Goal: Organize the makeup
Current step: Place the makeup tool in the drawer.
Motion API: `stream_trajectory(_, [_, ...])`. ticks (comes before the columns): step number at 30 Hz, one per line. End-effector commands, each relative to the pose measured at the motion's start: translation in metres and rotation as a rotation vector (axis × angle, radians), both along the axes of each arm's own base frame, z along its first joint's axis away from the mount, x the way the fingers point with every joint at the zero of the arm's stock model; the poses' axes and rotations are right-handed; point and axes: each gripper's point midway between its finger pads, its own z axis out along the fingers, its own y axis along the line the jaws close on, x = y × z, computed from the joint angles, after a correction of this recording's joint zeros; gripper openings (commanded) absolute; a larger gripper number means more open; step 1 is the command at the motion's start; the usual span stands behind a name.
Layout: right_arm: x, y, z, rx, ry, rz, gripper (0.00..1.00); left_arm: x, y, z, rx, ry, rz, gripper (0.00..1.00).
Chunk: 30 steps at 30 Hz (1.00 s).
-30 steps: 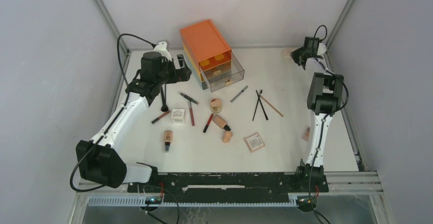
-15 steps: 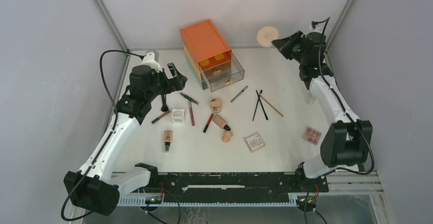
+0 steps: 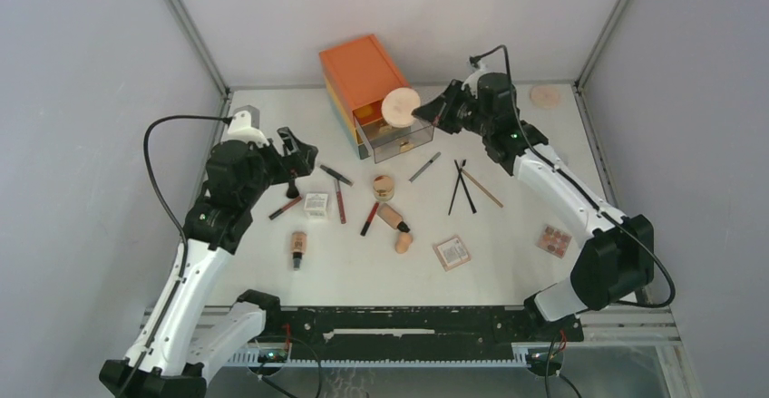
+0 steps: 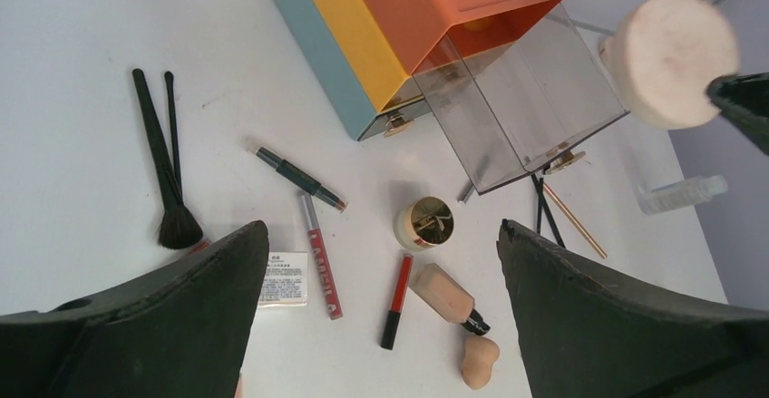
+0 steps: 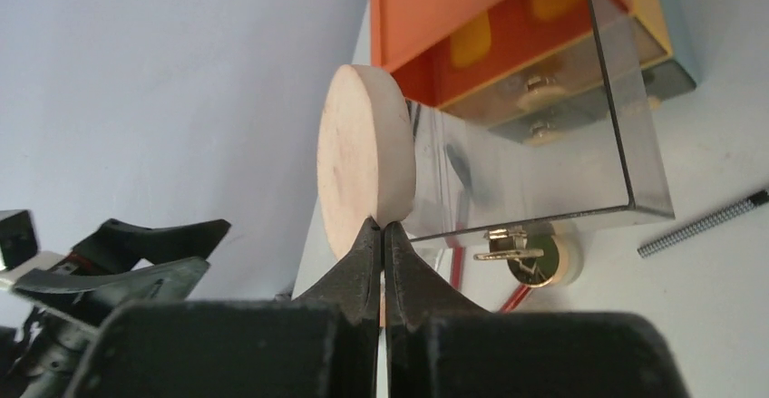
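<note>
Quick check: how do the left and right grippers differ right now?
Jaws: the left gripper stands wide open; the right gripper is shut.
Load: the left gripper holds nothing; the right gripper pinches a round peach puff by its edge.
Place: the left gripper hangs over loose cosmetics on the table; the right gripper is close to the open clear drawer of the orange chest.
Both are off the table.

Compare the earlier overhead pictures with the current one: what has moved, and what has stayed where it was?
The right gripper, shut on the round peach puff, carried it from the far right corner leftward to the clear open drawer of the orange chest. The open left gripper drew back toward the near left. The scattered makeup and the chest stayed put.
</note>
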Motion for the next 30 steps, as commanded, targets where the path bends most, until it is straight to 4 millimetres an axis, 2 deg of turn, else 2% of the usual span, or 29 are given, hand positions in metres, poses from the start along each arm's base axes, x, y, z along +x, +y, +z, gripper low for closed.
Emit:
stream_trajectory(1, [-0.004, 0.009, -0.017, -0.039, 0.043, -0.004, 0.00, -0.008, 0.010, -0.007, 0.030, 0.001, 0.030, 1.00])
stream_trajectory(8, [0.010, 0.011, -0.050, -0.108, 0.224, -0.073, 0.00, -0.011, 0.012, -0.006, 0.050, -0.003, 0.024, 1.00])
stream_trajectory(15, [0.035, 0.023, -0.071, -0.080, 0.318, -0.102, 0.00, -0.009, 0.017, -0.010, 0.087, 0.003, 0.039, 1.00])
stream_trajectory(23, [0.070, 0.043, -0.085, -0.032, 0.347, -0.110, 0.00, -0.009, 0.025, -0.015, 0.132, 0.010, 0.066, 1.00])
stream_trajectory(27, [0.090, 0.057, -0.082, -0.006, 0.318, -0.089, 0.00, -0.007, 0.028, -0.016, 0.158, 0.013, 0.070, 1.00])
stream_trajectory(28, [0.092, 0.059, -0.081, -0.007, 0.310, -0.081, 0.04, -0.007, 0.028, -0.015, 0.165, 0.013, 0.068, 1.00])
stream_trajectory(30, [0.094, 0.059, -0.079, -0.009, 0.290, -0.077, 0.32, -0.006, 0.027, -0.015, 0.172, 0.022, 0.053, 1.00])
